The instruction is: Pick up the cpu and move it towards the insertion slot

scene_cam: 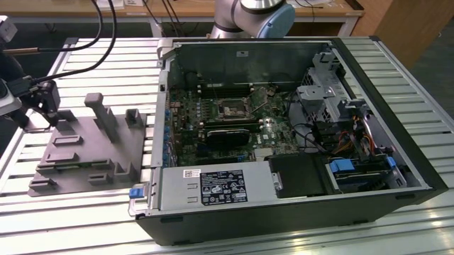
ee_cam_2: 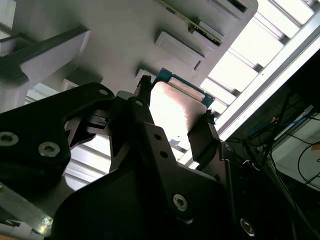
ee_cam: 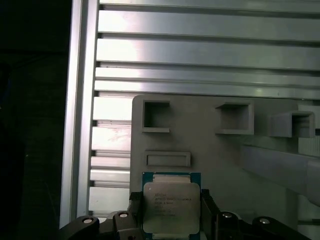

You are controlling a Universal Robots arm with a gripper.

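Observation:
The cpu [ee_cam: 171, 207], a flat square chip with a shiny metal top and a green edge, sits between my two dark fingers in both wrist views. My gripper [ee_cam: 171, 200] is shut on the cpu [ee_cam_2: 175, 107], one finger against each opposite edge. It is at the grey fixture plate [ee_cam: 200, 135]; I cannot tell whether the chip is lifted off it. In the exterior view the gripper [scene_cam: 50, 119] hangs over the plate's far corner at the exterior view's left. The insertion slot [scene_cam: 233, 110], a silvery frame with a dark centre, lies on the motherboard inside the open computer case, well apart from the gripper.
The grey fixture plate [scene_cam: 89, 149] carries raised blocks and an upright post [scene_cam: 99, 114]. The open case [scene_cam: 354, 175] has tall walls, a drive cage, cables and a power supply [scene_cam: 212, 187]. All of it rests on a slatted aluminium table [scene_cam: 106, 79]. Black cables run above the gripper.

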